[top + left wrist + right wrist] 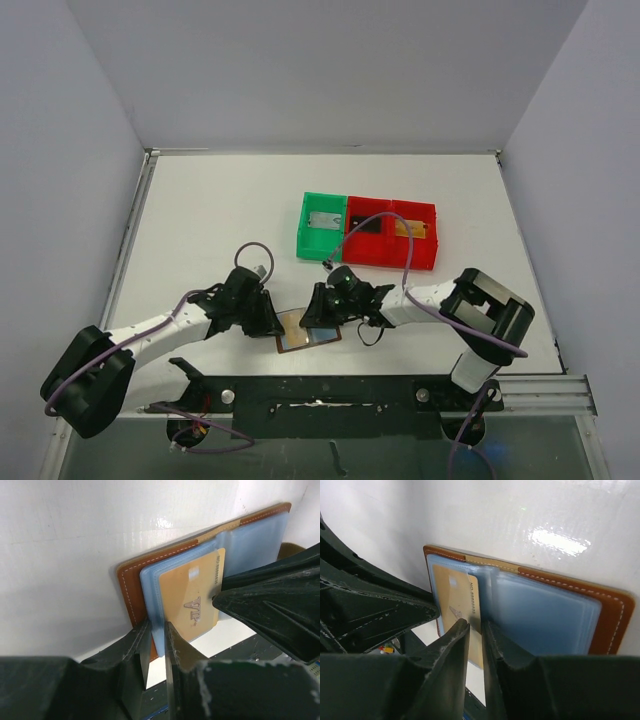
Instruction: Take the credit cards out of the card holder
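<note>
One golden-orange card (192, 600) sat in the left half of the card holder (131, 587). The holder lay open and flat on the table (60, 555), close to the near edge and right between your two arms. Its long side ran left to right, from one arm to the other, with the fold across the middle.

Your left gripper (156, 629) had its fingers pressed close on the holder near its left end. They pinched the blue lining and the brown leather there. Your right gripper (476, 627) came in from the right side. Its fingers were nearly together with the card's edge between them, and it looked like a pinch on the card.

So the card lay right at the tips of the right gripper, and I think the right arm was the one to pull. The pull would need to go back along that gripper's own line while the left one held the holder down. You could tell from these views that the card's own long side ran along the fold.
</note>
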`<state>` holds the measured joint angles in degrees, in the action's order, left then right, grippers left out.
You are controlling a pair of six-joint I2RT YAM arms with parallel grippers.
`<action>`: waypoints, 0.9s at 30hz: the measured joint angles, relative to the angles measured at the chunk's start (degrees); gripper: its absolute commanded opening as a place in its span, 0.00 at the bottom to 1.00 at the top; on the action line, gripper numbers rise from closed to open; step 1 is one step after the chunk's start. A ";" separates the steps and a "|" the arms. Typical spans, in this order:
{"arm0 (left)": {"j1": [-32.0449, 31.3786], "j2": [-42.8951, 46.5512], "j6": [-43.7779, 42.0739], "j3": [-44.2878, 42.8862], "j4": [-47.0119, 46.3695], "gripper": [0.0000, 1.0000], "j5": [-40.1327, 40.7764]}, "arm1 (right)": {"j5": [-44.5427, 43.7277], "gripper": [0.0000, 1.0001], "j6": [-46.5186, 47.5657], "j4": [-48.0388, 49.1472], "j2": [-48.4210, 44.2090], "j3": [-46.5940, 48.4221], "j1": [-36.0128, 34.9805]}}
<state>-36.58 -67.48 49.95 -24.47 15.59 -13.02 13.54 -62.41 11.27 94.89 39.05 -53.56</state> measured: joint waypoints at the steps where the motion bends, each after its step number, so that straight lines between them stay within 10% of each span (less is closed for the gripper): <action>1: -0.11 0.07 0.00 -0.04 0.11 0.17 0.35 | -0.04 0.08 -0.26 0.61 0.00 -0.42 -0.09; 27: -0.13 0.70 -0.07 -0.33 1.40 0.13 2.80 | 8.70 0.00 -3.69 18.23 -4.98 -16.31 7.87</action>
<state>-36.71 -66.78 49.89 -24.80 16.99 -10.22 22.24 -66.11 29.50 89.91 22.74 -45.69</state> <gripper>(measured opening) 0.131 0.021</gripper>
